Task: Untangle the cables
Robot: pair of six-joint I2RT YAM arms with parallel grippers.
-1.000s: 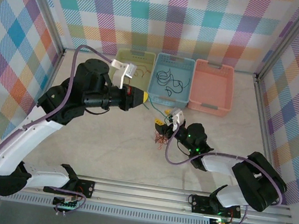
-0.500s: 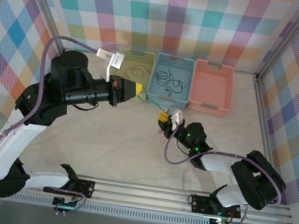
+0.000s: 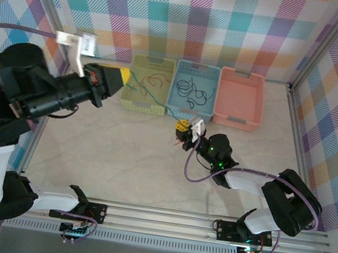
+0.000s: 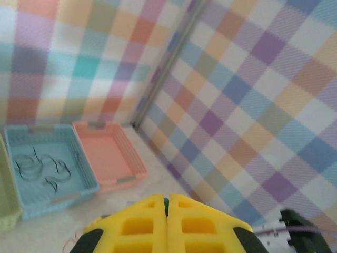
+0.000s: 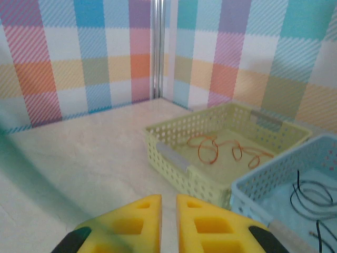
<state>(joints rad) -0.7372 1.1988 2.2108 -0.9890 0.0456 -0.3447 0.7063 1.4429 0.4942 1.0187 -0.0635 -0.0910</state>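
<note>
Thin green cable (image 3: 151,98) — taut, pinched in shut left gripper (image 3: 125,75); right gripper (image 5: 168,203) slit-narrow, hold unclear

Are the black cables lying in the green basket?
No, the black cables lie in the blue basket, the middle of the three.

Pastel plaid walls (image 3: 235,22) enclose a pale tabletop (image 3: 120,157).

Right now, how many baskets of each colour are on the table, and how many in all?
Green basket: 1
Blue basket: 1
Pink basket: 1
Total: 3
</note>
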